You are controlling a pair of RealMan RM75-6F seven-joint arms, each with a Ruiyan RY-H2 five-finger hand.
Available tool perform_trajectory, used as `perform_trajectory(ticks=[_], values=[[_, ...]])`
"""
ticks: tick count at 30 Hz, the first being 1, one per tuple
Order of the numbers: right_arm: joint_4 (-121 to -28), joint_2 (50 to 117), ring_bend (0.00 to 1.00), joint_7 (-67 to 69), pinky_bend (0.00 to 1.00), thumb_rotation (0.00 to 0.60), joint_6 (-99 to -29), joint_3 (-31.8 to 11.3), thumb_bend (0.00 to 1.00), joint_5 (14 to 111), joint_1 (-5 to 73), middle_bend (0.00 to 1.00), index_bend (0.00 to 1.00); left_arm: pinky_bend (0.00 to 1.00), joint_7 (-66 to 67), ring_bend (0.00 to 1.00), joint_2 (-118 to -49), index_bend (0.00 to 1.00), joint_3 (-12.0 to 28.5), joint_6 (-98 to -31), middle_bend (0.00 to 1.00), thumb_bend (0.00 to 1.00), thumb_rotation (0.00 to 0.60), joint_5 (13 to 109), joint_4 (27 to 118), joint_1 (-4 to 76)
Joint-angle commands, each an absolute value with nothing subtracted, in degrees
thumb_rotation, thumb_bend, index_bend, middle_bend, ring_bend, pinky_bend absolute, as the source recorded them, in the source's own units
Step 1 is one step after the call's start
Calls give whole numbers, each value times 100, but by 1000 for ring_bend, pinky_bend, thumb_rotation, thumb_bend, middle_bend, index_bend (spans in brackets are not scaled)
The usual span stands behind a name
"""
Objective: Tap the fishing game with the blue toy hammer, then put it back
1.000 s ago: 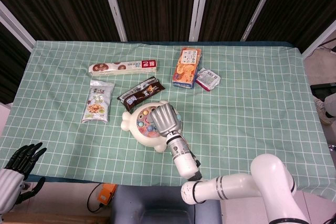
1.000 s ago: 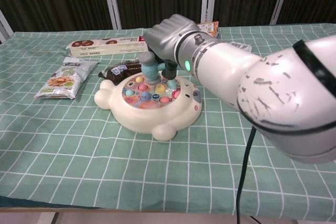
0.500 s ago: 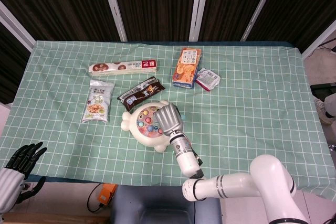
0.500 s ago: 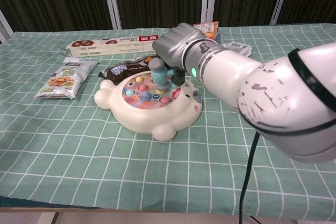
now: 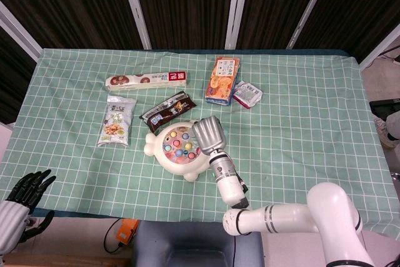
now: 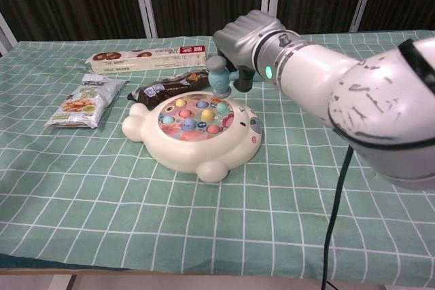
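Observation:
The fishing game (image 6: 194,130) (image 5: 176,149) is a cream bear-shaped toy with coloured knobs in its round top, at the table's front middle. My right hand (image 6: 247,39) (image 5: 209,134) grips the blue toy hammer (image 6: 219,78), whose grey-blue head hangs just above the game's far right rim. In the head view the hand hides the hammer. My left hand (image 5: 25,189) hangs off the table's front left edge, fingers spread, holding nothing.
A long snack box (image 5: 147,80), a nut packet (image 5: 117,120), a dark wrapper (image 5: 165,110), an orange biscuit box (image 5: 222,79) and a small packet (image 5: 247,94) lie behind the game. The green checked cloth (image 5: 300,136) is bare on the right.
My right hand has moved the hammer over the game to the right and away from me. The left hand has not moved.

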State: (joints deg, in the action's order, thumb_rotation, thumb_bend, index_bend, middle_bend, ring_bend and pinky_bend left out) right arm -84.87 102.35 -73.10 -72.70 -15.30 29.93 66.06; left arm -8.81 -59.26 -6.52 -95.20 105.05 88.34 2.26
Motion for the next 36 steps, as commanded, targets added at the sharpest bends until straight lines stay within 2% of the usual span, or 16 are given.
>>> perform_trajectory(ticks=[1,18,26,28,32,36], values=[[-8489,10203,834,-7272,947,600,-7230,-1518,561,2974,6573,763,1000,93,-860,20,-5931,0,-652,-9503,12,388,600,10503,8846,232],[-8095,10422,834,-7345,947,600,-7037,-1382,558,2870,6587,763,1000,92,-905,20,-5922,0,-645,-9512,12,388,600,10485,8829,237],[-8701,9942,834,-6848,947,600,-7290,-1453,558,3346,6326,763,1000,92,-896,20,-5920,0,-648,-9527,12,388,600,10485,8831,226],[-9007,9711,834,-6603,948,600,-7360,-1350,558,3594,6148,763,1000,92,-912,20,-5913,0,-651,-9549,12,388,600,10486,8831,215],[-9560,9120,833,-5733,948,600,-7414,-878,558,4262,5531,763,1000,93,-954,19,-5908,0,-650,-9602,12,387,600,10490,8820,193],[-9447,8796,833,-4719,947,600,-7318,-454,558,4865,4973,763,1000,92,-897,19,-5920,0,-670,-9585,11,388,600,10539,8834,197]])
